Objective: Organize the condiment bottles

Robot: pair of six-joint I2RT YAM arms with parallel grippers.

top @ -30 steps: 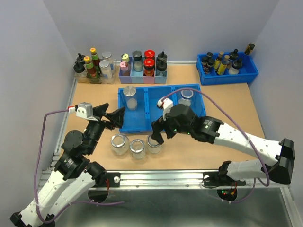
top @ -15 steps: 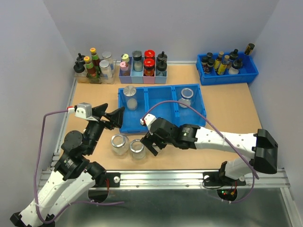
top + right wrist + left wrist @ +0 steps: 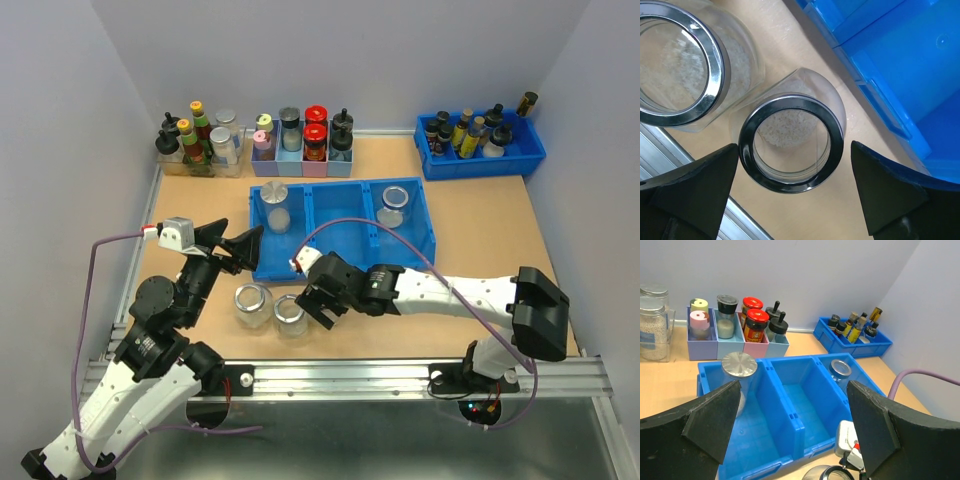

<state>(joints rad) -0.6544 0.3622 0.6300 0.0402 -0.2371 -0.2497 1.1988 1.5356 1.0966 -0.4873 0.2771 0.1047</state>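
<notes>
Two condiment jars (image 3: 253, 305) (image 3: 291, 315) stand on the table in front of the blue tray (image 3: 340, 184). My right gripper (image 3: 320, 300) is open and hangs over a third jar, which it hides in the top view. In the right wrist view that jar (image 3: 790, 130) sits between the spread fingers of the right gripper (image 3: 793, 150), untouched, with a neighbour jar (image 3: 675, 75) beside it. A lidded jar (image 3: 277, 205) stands in the tray's left compartment and another in the right one. My left gripper (image 3: 237, 250) is open and empty above the tray's front left corner.
Colourful-capped bottles in pastel holders (image 3: 300, 140), a clear holder of bottles (image 3: 195, 145) and a blue bin of dark bottles (image 3: 480, 140) line the back wall. The tray's middle compartment (image 3: 805, 400) holds nothing. A metal rail (image 3: 400, 372) runs along the near edge.
My right gripper has moved left and lower, from beside the rightmost loose jar to over it. The left arm and all the jars have not moved.
</notes>
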